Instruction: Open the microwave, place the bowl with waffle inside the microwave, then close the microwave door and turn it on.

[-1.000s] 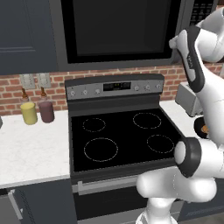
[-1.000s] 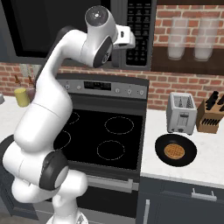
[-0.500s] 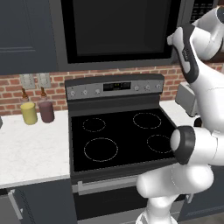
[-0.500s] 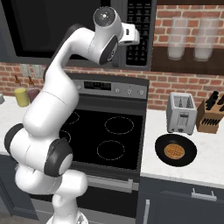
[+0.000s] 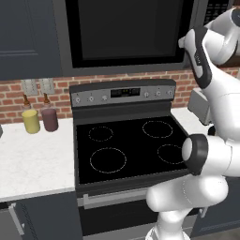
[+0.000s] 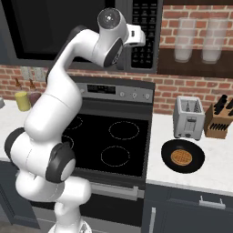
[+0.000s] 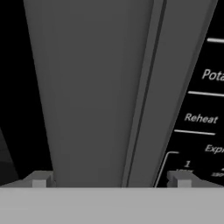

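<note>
Bowl with waffle (image 6: pixel 182 157) sits lower right of the right base view, on the white counter (image 6: pixel 214 170), apart from the arm. Just behind it stands the silver toaster (image 6: pixel 188 117), knife block (image 6: pixel 219 120) at the right edge. Black stove top (image 5: pixel 131 147) fills mid frame in the left base view; yellow jar (image 5: pixel 31 120) and maroon jar (image 5: pixel 49 118) sit left of it by the brick wall. Microwave (image 5: pixel 126 33) hangs above, microwave door (image 7: pixel 96 87) shut (grey edge strip close up in hand view, keypad (image 7: pixel 203 113) w/ "Reheat" at right). Gripper (image 7: pixel 111 178) is up at that door edge near the keypad, fingers (image 7: pixel 40 179) spread wide, gripping nothing.
</note>
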You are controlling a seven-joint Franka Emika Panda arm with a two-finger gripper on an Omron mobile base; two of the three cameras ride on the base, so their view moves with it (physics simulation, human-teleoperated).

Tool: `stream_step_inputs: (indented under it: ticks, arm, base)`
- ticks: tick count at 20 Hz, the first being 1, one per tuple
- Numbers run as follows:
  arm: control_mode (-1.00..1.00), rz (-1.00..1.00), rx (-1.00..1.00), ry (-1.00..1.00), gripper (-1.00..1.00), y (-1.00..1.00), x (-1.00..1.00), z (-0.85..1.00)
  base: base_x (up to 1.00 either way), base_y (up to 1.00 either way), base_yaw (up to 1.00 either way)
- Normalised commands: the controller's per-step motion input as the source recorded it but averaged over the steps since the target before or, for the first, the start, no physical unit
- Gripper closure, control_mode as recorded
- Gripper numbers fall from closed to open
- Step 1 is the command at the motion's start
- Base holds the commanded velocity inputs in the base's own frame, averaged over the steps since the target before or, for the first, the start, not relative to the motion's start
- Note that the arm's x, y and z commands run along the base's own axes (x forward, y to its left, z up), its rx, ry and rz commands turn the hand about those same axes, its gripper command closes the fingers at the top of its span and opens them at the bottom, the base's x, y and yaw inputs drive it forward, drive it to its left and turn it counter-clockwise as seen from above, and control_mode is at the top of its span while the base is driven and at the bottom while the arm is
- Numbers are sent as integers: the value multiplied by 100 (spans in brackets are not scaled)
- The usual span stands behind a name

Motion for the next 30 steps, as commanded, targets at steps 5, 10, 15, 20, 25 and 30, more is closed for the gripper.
stream_step_inputs:
  ticks: [5, 10, 15, 20, 25, 30]
  arm:
    - [-100, 0, -1, -11, 100, 25, 56, -40]
    - [-100, 4, -1, -1, 100, 78, 89, -35]
    - [-100, 14, 9, 29, 100, 80, 71, -6]
    - [-100, 23, 8, 11, 100, 100, -6, 0]
    - [-100, 19, 1, -1, 100, 100, -40, 0]
    - [-100, 11, 0, -6, 100, 100, -63, 0]
  base:
    - [0, 0, 0]
    - [0, 0, 0]
    - [0, 0, 0]
    - [0, 0, 0]
    - [0, 0, 0]
    - [0, 0, 0]
